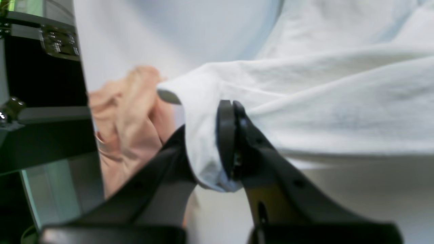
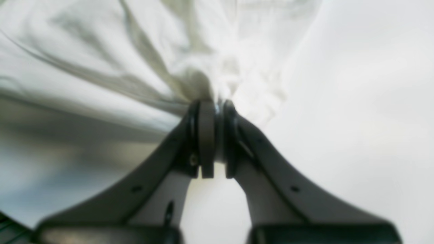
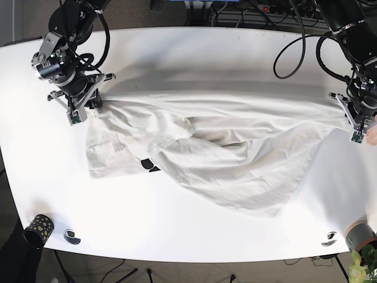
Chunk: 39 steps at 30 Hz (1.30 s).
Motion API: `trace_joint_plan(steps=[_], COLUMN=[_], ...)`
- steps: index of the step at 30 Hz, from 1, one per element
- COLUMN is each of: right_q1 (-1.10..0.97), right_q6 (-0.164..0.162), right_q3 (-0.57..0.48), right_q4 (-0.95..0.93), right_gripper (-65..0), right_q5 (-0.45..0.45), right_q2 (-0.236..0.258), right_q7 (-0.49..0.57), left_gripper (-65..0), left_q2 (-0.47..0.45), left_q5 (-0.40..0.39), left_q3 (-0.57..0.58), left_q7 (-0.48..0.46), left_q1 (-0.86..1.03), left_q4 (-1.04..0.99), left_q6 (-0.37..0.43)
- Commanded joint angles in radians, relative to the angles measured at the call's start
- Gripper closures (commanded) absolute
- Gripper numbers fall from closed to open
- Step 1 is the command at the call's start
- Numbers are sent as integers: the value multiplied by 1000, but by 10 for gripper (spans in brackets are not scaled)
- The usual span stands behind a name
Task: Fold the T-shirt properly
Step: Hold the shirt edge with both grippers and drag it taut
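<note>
Left wrist view: the left end effector is clamped on a bunched edge of the white T-shirt; a crumpled peach-coloured cloth lies just beside it.

Right wrist view: the right end effector is pinched together on a gathered fold of the T-shirt.

Base view: the T-shirt lies crumpled across the white table, stretched between both arms. A dark print shows on it, unreadable.
</note>
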Motion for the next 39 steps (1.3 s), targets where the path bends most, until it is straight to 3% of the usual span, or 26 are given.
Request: trace_joint_plan(steps=[1, 4, 12, 15, 21, 29, 34, 39], right_q1=[-26, -84, -239, -258, -224, -118, -95, -78], right_q6=[-2, -2, -2, -2, -2, -2, -2, -2], right_q3=[3, 3, 3, 3, -3, -11, -86, -124], right_q4=[21, 21, 21, 21, 21, -15, -20, -21], right_gripper=[0, 0, -300, -379, -398, -400, -395, -395], right_q5=[42, 85, 246, 337, 424, 420, 427, 421], right_q2=[11, 11, 14, 55, 87, 116, 153, 152], right_q7=[17, 17, 17, 17, 17, 16, -7, -10], left_gripper=[0, 0, 0, 0, 0, 0, 0, 0], left_q2=[-18, -18, -18, -18, 3, 5, 14, 14], left_q5=[10, 10, 10, 10, 14, 14, 16, 16], left_q3=[-12, -13, -15, -15, -13, -4, -4, -4], left_q7=[-9, -9, -10, -10, -10, -10, -10, -10], left_q1=[7, 39, 106, 116, 113, 111, 111, 111], left_q4=[19, 23, 19, 19, 20, 22, 19, 19], left_q6=[-5, -10, -10, -10, -10, -10, -10, -10])
